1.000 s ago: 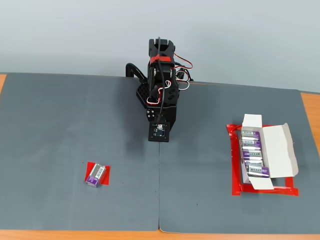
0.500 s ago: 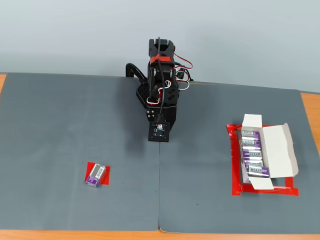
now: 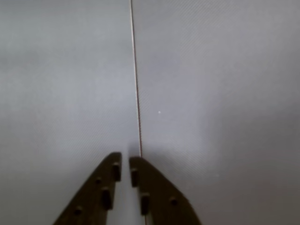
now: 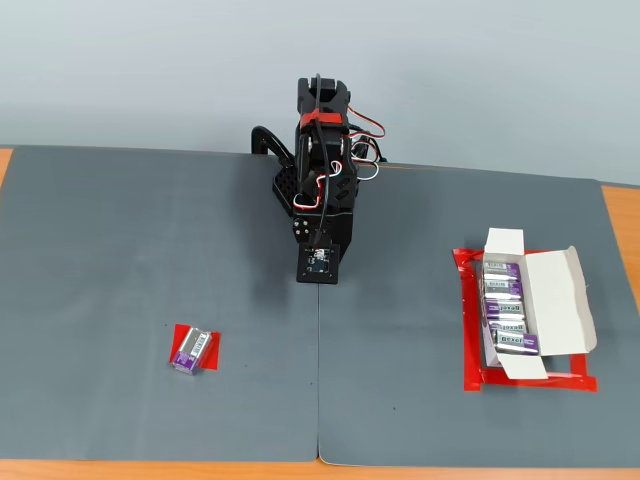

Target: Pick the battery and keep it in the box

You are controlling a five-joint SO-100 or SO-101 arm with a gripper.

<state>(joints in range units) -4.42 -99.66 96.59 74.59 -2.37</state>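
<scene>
While your end effector [image 3: 125, 165] hangs nearly closed and empty over the seam between the grey mats [image 4: 120, 250], the battery [image 4: 192, 349] lies well apart on its red tape marker [image 4: 213, 345], toward the fixed view's lower left; the box [image 4: 535, 310] sits far right

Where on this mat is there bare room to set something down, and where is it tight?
Bare grey mat left of the black arm, above the purple battery on its red tape patch. Also bare: the stretch between the arm and the white cardboard box. Crowded: the box, already holding purple cells inside a red tape outline.
</scene>
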